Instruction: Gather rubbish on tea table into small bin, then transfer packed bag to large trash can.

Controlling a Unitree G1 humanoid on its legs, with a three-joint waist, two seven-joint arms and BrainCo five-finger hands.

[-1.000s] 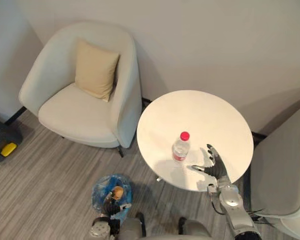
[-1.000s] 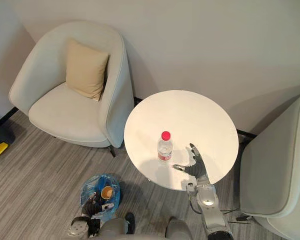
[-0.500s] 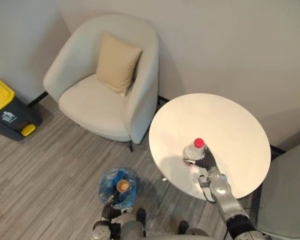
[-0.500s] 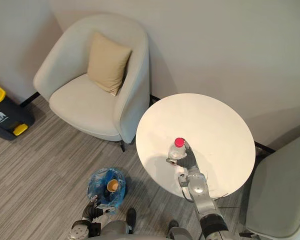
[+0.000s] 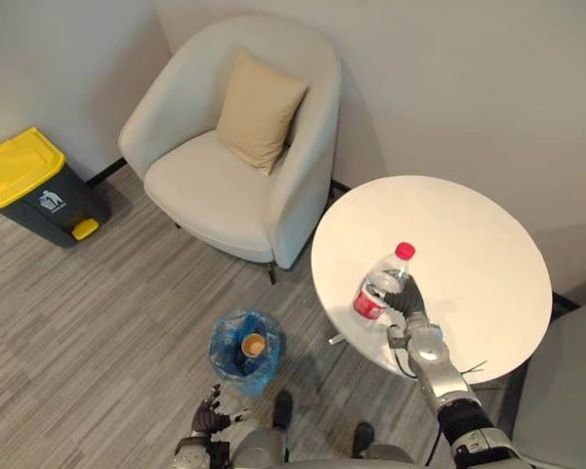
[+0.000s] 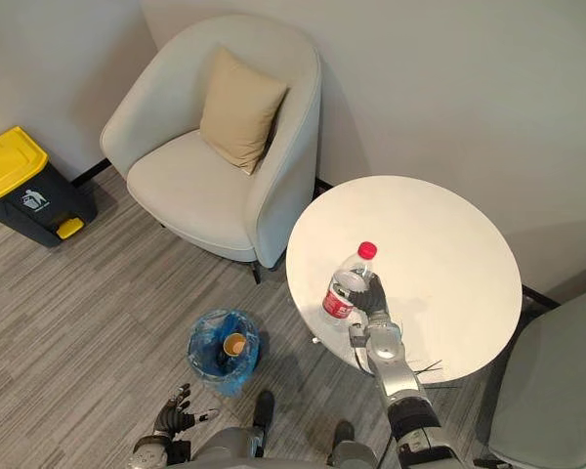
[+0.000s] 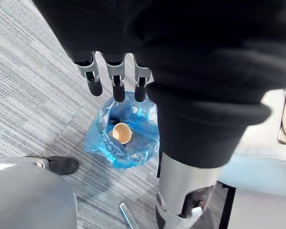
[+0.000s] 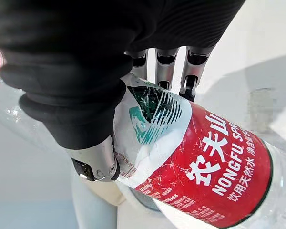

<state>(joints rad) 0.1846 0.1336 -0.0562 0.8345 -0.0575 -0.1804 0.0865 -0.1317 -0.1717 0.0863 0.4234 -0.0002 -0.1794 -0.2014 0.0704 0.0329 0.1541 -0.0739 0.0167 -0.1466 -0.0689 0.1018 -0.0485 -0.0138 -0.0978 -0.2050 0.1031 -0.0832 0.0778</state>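
Right hand holds the bottle over the desk

The right arm reaches up from below and onto the round white desk point(image 5: 469, 244) – the right hand point(image 5: 405, 297) has its fingers curled tight round the middle of the clear bottle point(image 5: 379, 285). The bottle leans over, with its red cap up and away from the robot and its red label end low, near the desk edge closest to the robot. The left hand point(image 6: 171, 418) hangs low over the floor, holding nothing, and its fingers point(image 7: 115, 87) are straight and point toward the small bin point(image 5: 225, 358). The bin has a blue bag in it – a paper cup point(image 5: 253, 344) sits inside. The bin stands on the floor beside the desk. A big trash can point(image 5: 29, 191) with a yellow lid stands far off by the wall.
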